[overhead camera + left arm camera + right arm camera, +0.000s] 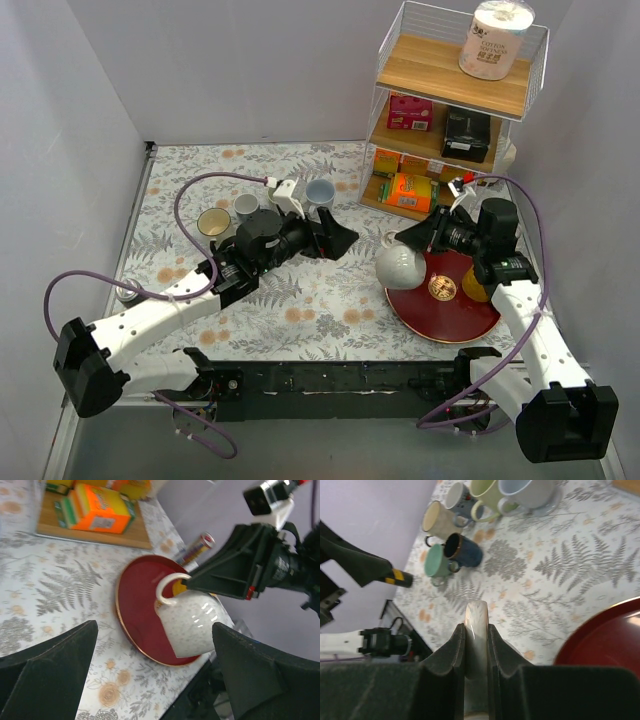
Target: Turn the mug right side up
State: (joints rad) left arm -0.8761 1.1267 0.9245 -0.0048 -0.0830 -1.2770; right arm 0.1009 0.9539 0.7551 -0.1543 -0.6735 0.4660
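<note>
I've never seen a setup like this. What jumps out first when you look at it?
A white speckled mug hangs in the air over the left edge of a red plate, pinched by its handle in the right end effector. The left end effector points at it from the table's middle, wide open and empty. Behind, a wire shelf carries a paper roll on top.

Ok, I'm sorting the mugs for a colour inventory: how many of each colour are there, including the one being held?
White mug, held in the right tool: 1
Cream mug: 1
Pale green mug: 1
Grey mugs: 2
Teal mug: 1
Dark blue mug: 1
Total: 7
</note>
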